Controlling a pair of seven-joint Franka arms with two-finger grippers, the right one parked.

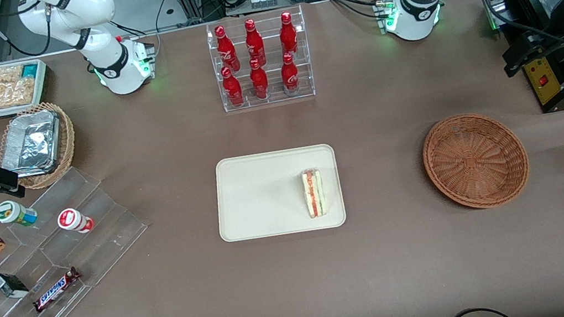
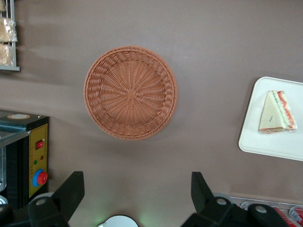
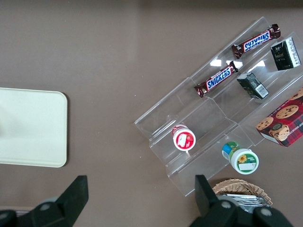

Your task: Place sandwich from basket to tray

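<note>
Although the job named the basket as its source, the sandwich (image 1: 313, 193) lay on the tray (image 1: 254, 196), near the rim at the 3 o'clock side in the front view, resting on one edge with its red and green filling facing up. It looked wrapped in clear film, so it was probably light, soft and a little slick; squeezing hard would likely crush the bread. A sound hold would be across the two flat bread faces, near the thick middle, with gentle pressure. The basket (image 1: 476, 160) stood empty at 3 o'clock from the tray, well apart from it on the tabletop (image 1: 398, 264). By this layout the transfer seemed already done. The pincer (image 2: 137, 198) hung high over the tabletop beside the basket, its fingers (image 2: 201, 187) spread wide and holding nothing. At 12 o'clock from the tray stood a clear rack of red bottles (image 1: 259, 61).
</note>
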